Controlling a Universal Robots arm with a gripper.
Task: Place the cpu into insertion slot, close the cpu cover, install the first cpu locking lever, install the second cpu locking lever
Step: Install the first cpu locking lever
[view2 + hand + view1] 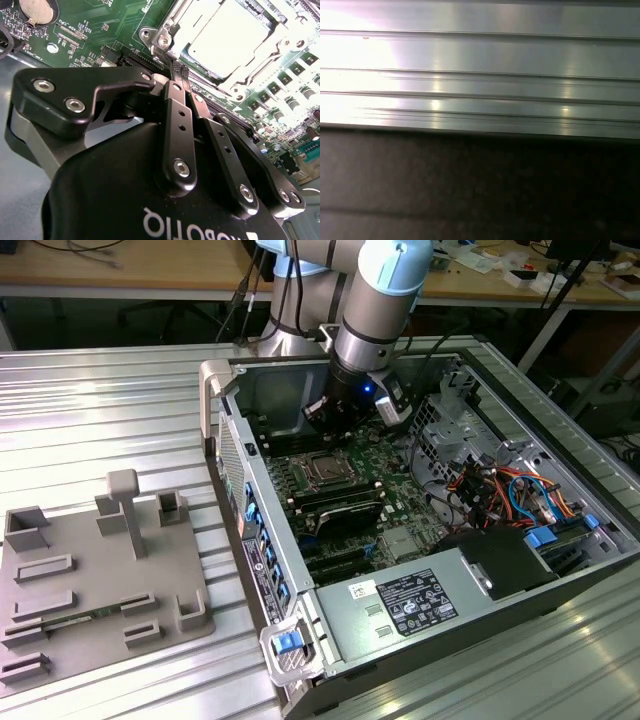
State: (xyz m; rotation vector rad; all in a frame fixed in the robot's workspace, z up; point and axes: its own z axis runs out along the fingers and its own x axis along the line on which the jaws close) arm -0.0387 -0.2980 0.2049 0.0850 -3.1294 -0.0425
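The arm reaches down into an open computer case (pixel 430 570) lying on the ribbed metal counter (pixel 120 410). In the second wrist view the tool (pixel 179 70) has its two fingers (pixel 176 120) drawn together, with nothing seen between the tips. The tips sit just beside one corner of the insertion slot (pixel 148 34), low over the green motherboard (pixel 100 30). The cpu (pixel 227 35) lies in that slot, its pale metal face showing through the window of the cpu cover (pixel 176 24), which lies flat around it. In the exterior view the long black memory slots (pixel 335 505) run just beside the insertion slot. A grey fixture tray (pixel 100 580) rests well apart from the slot, outside the case.
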